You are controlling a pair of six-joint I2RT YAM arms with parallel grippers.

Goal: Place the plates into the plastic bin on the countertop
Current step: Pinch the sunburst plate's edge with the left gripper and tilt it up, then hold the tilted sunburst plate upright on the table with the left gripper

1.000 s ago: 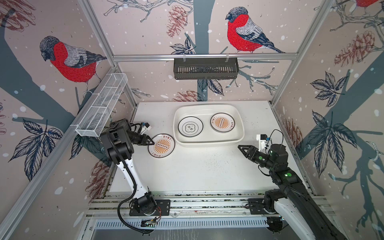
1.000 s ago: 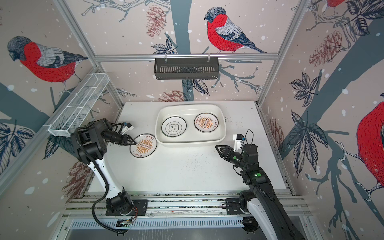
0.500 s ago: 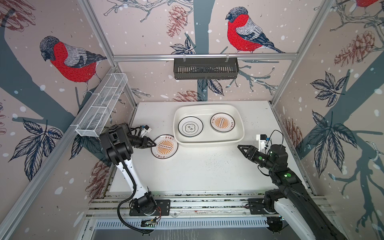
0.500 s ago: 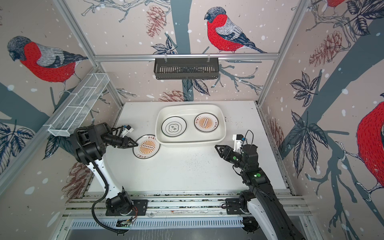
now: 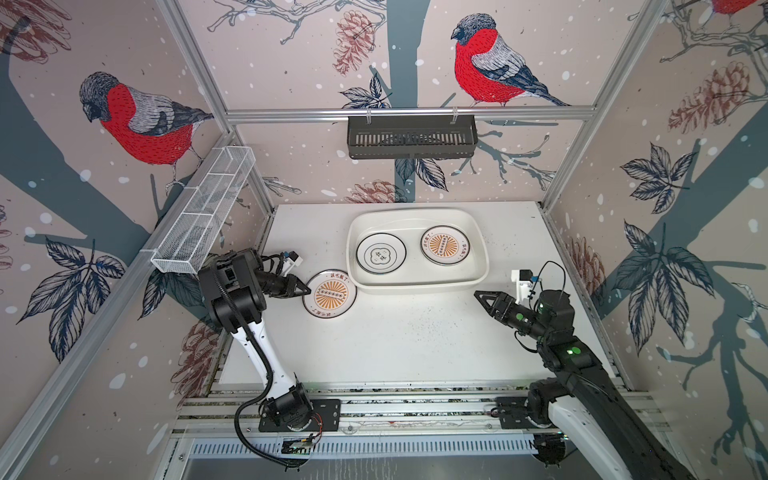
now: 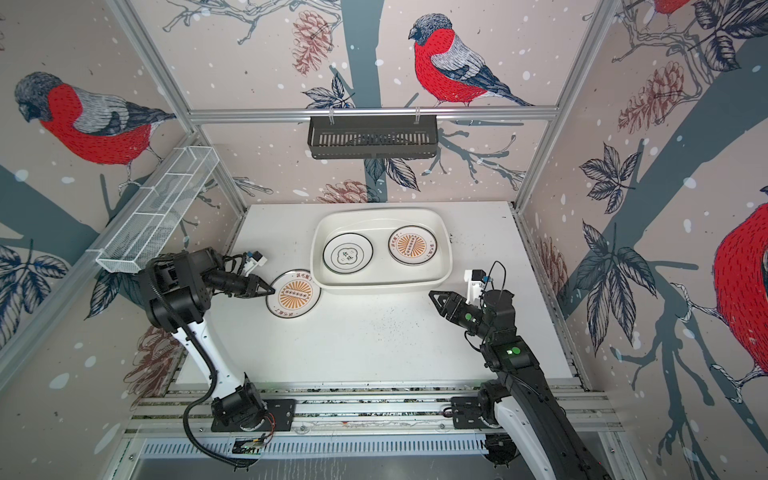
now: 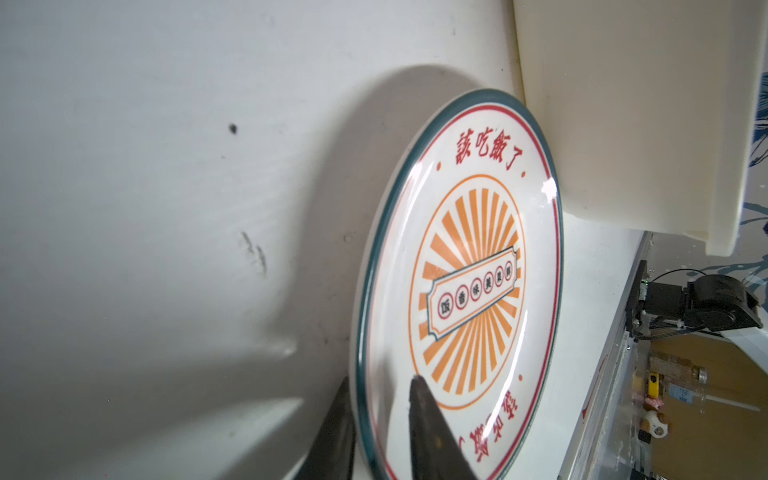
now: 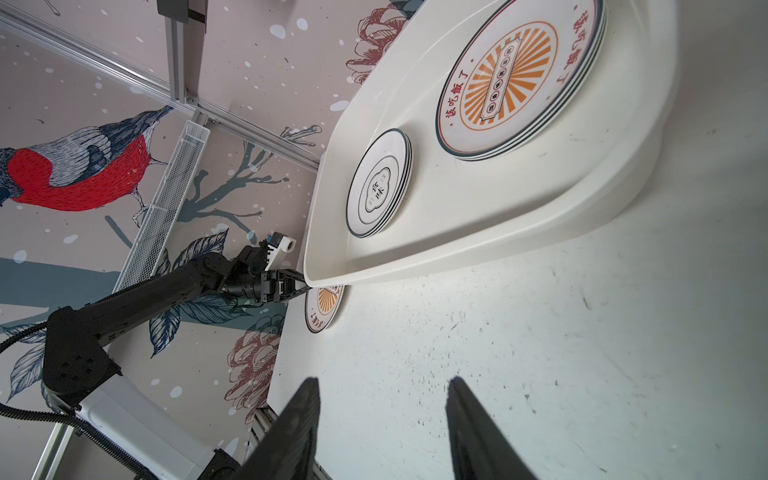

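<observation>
Both top views overhead, wide; wrist views low, sharing plastic bin [image 8: 457, 249].

In the right wrist view, a corner of the plastic bin [image 8: 457, 257] hides part of the sunburst plate [image 8: 321, 311]. The left wrist view cuts off that plate's near rim, so we cannot tell whether the left gripper [image 7: 380, 382] presses it. In both top views we cannot count the stacked plates [image 5: 380, 254].

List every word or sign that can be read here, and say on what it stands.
"該吃飯了": red, rim of the loose sunburst plate on the countertop.
"該吃飯了": red, rim of the binned sunburst plate in the plastic bin.
Both centre banners: characters too small to read.
Quatrefoil plate: two black characters, too blurred to read.
Each sunburst plate has a second red inscription on its opposite rim.
</observation>
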